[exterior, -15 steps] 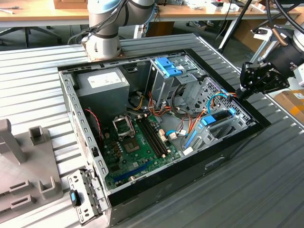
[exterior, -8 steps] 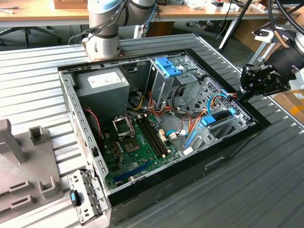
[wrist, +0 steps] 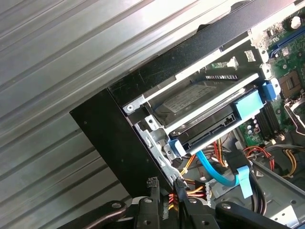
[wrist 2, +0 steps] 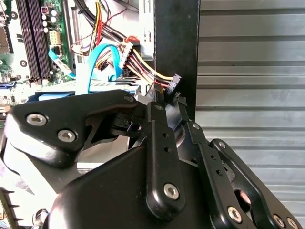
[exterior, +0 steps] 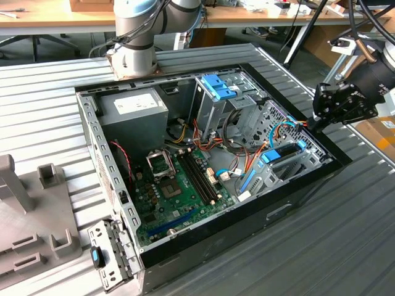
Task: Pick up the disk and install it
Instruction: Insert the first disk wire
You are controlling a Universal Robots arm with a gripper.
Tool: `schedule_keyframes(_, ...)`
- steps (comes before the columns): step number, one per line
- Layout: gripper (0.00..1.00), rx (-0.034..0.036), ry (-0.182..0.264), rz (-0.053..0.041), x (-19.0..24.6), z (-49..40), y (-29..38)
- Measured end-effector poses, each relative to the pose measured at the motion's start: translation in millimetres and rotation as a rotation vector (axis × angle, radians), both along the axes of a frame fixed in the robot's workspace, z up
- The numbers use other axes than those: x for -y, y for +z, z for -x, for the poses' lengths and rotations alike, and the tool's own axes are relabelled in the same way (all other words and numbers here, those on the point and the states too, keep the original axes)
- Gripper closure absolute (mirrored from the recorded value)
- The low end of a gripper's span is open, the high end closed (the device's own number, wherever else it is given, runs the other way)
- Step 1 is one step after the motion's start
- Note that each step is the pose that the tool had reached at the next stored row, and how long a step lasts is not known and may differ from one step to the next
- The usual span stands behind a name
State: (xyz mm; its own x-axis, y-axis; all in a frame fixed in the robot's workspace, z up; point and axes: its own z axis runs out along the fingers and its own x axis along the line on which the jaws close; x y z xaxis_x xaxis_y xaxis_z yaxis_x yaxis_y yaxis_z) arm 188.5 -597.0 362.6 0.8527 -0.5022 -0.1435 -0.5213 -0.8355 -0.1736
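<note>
hovering at the wall of the open computer case (exterior: 216, 237) on the exterior view's right, the gripper (exterior: 316, 123) hangs just outside the corner that holds the drive bay (wrist: 143, 102). in the first wrist view its fingertips (wrist: 152, 183) stand a little apart with a small black power connector pinched between them (its coloured wires (wrist: 190, 191) show through the gap). the second wrist view shows the same narrow spread.

the disk (wrist: 200, 98) is not in the claw. it stands on end in the bay, just inside the black wall, with blue tabs showing on its rail and a blue data cable (wrist: 214, 171) trailing just beside it toward the motherboard (exterior: 179, 185).

by my reading the lifting and placing are done, and the step in hand is the tail end of the install. whether the disk is pushed fully home i cannot tell from these views. any further move here calls for care: the tips sit close to the wire bundle and the case wall, so the path has to stay clear of both and must not snag a connector.
</note>
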Motion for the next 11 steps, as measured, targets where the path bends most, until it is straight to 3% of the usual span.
schedule_keyframes(11, 0.74, 0.0000, 0.000, 0.0001, -0.4, -3.1, 0.0)
